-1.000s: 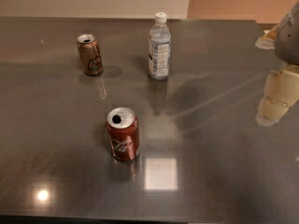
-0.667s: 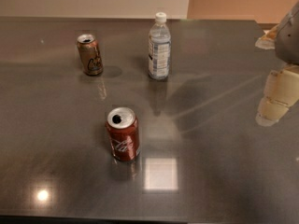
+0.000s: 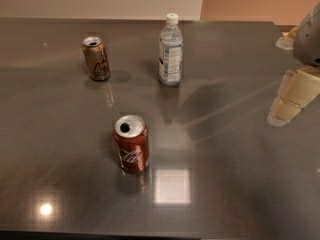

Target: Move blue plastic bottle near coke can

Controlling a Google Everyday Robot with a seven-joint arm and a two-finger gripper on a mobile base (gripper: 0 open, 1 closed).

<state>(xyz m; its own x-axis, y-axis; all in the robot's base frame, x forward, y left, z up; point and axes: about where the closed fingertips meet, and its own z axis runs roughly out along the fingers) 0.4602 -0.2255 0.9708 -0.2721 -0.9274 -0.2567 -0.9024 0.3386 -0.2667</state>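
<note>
Toward the far edge of the grey table [image 3: 240,194] stands the clear bluish plastic bottle [image 3: 171,51], well apart from the red coke can [image 3: 132,144]. Probably light and slippery: grip its labelled middle. The cream gripper [image 3: 286,104] hangs far right; it is open.

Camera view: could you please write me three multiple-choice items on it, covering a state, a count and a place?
1. How is the blue plastic bottle?
A) lying down
B) upright, uncapped
C) upright, white cap on

2. Besides the coke can, how many cans stand on the table?
A) none
B) one
C) two

3. Where is the gripper?
A) around the blue plastic bottle
B) at the right edge, apart from everything
C) over the coke can

Key:
1 C, it stands with its cap in place.
2 B, only the brownish-gold can, left of the bottle.
3 B, it hangs at the right, touching nothing.
</note>
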